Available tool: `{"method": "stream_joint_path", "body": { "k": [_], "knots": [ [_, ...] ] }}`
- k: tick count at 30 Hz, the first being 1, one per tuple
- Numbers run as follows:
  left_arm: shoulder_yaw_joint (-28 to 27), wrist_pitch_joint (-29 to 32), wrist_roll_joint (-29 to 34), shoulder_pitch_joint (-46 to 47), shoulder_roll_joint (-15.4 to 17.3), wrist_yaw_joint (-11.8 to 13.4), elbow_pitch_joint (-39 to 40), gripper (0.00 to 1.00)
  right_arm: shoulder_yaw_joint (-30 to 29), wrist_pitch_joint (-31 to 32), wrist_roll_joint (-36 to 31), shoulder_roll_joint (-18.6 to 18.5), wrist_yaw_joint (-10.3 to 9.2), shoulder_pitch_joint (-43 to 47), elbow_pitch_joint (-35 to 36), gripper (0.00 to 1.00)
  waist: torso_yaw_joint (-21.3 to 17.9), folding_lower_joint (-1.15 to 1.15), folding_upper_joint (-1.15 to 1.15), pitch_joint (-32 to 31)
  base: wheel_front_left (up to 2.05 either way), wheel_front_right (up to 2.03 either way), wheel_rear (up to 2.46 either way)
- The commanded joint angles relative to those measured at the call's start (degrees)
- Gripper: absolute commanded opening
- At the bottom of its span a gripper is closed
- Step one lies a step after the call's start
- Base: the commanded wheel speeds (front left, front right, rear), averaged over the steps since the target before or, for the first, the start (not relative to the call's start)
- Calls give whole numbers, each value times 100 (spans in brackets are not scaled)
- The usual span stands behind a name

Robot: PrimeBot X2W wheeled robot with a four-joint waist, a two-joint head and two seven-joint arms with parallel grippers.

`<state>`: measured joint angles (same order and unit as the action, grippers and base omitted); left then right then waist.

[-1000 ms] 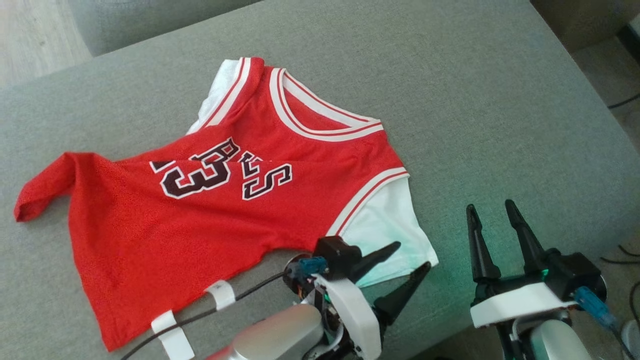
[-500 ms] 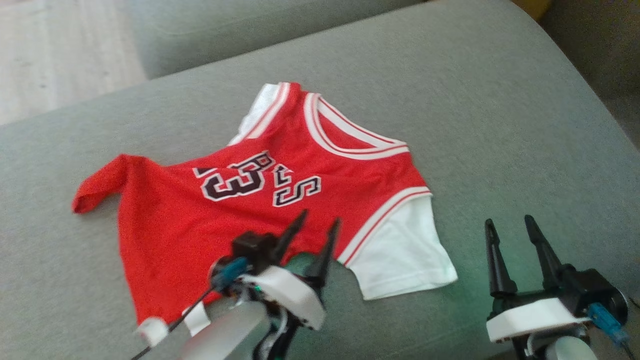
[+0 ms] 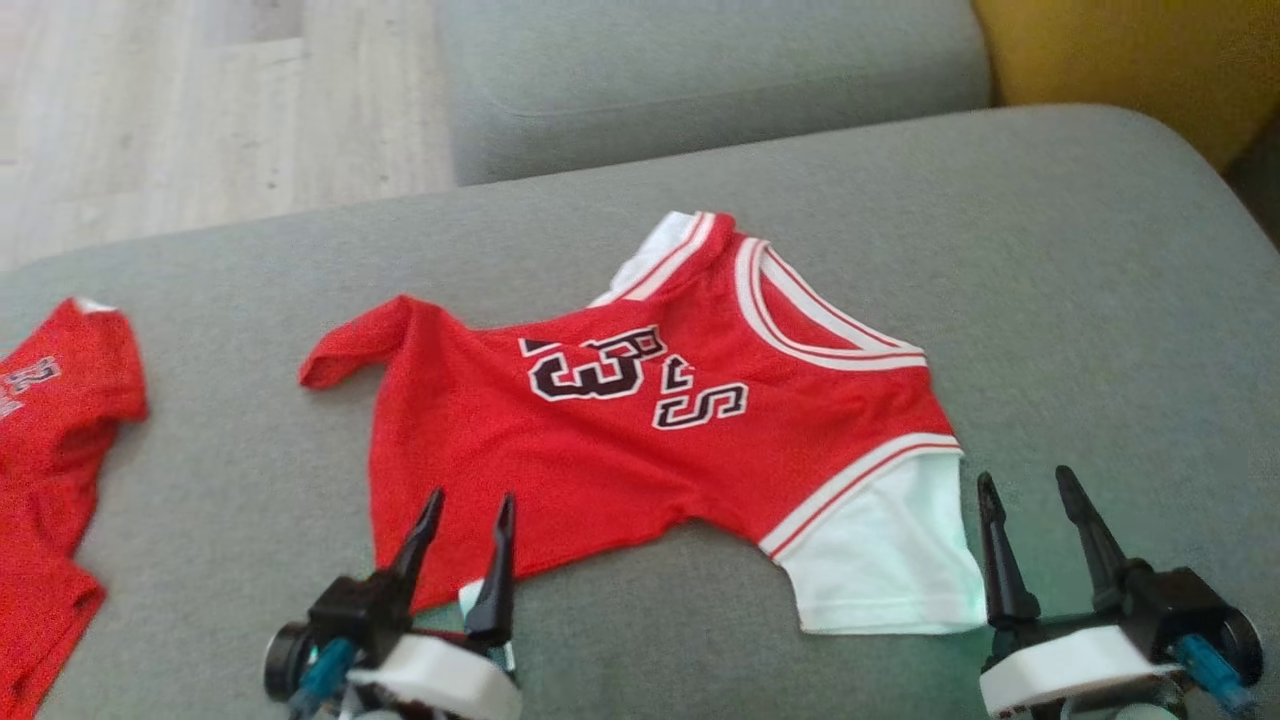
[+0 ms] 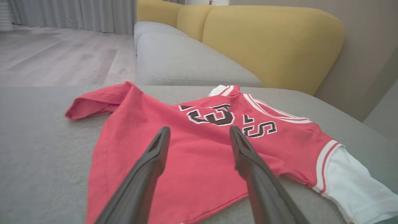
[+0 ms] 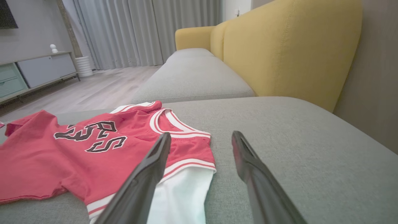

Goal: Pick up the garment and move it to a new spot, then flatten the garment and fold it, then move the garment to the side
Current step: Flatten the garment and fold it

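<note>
Red jersey (image 3: 650, 440), numbered, rumpled, lying unfolded on the grey sofa cushion (image 3: 1100, 300).
Left gripper (image 3: 470, 497): jaws apart, empty, tips at the jersey's near hem.
Right gripper (image 3: 1026, 475): jaws apart, empty, just beside the jersey's white sleeve (image 3: 890, 550).
The head view adds a second red garment (image 3: 60, 400), well left of the jersey.
The wrist views add a yellow backrest (image 4: 273, 43) behind the jersey. The right wrist view also takes in curtains (image 5: 140, 31) and a cabinet (image 5: 37, 71) beyond it.

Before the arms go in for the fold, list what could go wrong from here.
The jersey lies creased across its number, with one hem corner twisted; folding now would likely trap that. A second red garment lies to its left; moving the jersey that way might overlap them.
</note>
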<state>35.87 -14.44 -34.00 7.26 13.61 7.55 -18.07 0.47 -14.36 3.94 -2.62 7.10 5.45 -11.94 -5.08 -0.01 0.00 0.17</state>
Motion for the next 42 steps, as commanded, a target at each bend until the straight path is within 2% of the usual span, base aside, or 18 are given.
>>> {"method": "stream_joint_path", "body": {
  "k": [1,10,21,34,42],
  "knots": [
    [-397,-55,168,58,28,-48,197,100,130,-63,-50,-60,39,-102,136,100,147,1,0,-90,0,0,0],
    [-1654,-55,971,-732,-184,-227,284,100,336,-63,-42,-95,39,-149,-87,100,221,1,0,-154,0,0,0],
    [-2524,-55,1592,-1101,-610,-626,138,100,508,-63,12,-74,39,-220,-326,100,254,1,0,-204,0,0,0],
    [-2984,-55,2085,-1112,-889,-1033,-70,100,563,-63,46,-73,39,-256,-355,100,306,1,0,-206,0,0,0],
    [-2838,-56,2409,-1092,-945,-1200,82,100,580,-63,262,-167,39,-401,16,100,204,1,0,-193,0,0,0]
  ]
}}
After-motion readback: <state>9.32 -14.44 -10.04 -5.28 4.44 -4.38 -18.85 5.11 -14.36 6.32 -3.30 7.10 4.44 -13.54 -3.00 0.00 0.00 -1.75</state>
